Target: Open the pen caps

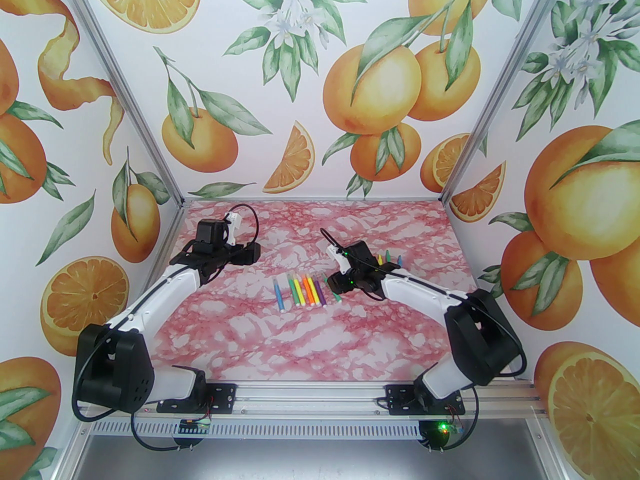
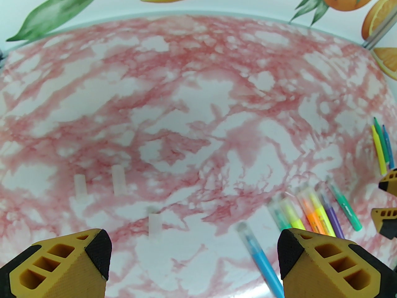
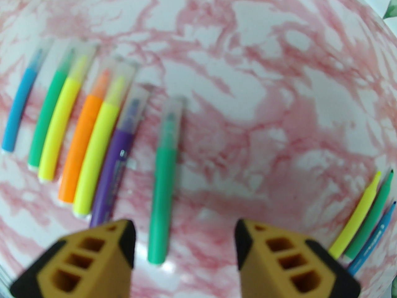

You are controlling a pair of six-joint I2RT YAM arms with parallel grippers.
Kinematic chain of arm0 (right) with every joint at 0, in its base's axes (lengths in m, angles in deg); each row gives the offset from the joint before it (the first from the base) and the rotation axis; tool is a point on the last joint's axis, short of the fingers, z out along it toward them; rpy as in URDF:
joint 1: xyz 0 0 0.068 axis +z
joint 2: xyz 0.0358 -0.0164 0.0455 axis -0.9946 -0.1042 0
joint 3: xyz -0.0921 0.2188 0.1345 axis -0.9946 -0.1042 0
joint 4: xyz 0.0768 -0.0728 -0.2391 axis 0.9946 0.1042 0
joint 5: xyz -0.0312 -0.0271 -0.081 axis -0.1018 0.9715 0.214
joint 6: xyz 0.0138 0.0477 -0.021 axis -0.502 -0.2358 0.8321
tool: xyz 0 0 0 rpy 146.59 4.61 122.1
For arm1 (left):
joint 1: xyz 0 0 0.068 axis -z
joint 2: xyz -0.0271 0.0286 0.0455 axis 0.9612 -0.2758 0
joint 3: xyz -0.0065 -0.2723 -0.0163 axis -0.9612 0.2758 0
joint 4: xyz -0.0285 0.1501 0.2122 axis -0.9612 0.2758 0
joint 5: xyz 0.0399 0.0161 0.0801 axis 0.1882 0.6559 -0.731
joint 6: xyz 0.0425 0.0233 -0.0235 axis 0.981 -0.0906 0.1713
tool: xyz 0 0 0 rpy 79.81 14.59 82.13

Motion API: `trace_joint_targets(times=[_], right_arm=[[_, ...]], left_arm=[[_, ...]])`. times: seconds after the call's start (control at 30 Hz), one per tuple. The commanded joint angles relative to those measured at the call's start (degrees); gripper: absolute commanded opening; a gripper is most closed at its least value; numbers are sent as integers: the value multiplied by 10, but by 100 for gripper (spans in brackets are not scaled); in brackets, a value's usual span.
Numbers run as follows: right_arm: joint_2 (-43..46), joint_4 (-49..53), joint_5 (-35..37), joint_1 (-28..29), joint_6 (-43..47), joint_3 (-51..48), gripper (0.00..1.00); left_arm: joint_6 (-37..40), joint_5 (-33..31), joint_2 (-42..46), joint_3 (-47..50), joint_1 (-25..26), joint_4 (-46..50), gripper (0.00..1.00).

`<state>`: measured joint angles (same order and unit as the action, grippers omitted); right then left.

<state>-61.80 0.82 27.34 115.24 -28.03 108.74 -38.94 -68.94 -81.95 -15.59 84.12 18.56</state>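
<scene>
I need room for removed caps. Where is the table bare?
Bare: the near table between the capped pens and the arm bases; the far strip along the back wall. Crowded: that row, uncapped pens at right, clear caps before the left hand.

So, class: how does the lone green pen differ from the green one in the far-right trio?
The lone green pen wears a clear cap; the trio's green pen shows a bare tip. The lone one lies apart; the trio's lies between a yellow pen and a blue pen. Both are green, lying flat.

pink-marbled table (image 1: 300,358), bright multicoloured pens (image 1: 302,290)
</scene>
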Motion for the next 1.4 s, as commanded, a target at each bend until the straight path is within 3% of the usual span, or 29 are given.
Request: trace_joint_targets(times=[0.0,0.57,1.37], right_arm=[[-28,27,19,8,13,31,54],[-116,109,40,27,14,102,46],[-144,150,37,32,8,119,37]], left_arm=[[-2,-14,24,13,-3,-21,92],[1,-17,22,14,-3,-27,93],[1,-21,22,23,-5,-34,93]])
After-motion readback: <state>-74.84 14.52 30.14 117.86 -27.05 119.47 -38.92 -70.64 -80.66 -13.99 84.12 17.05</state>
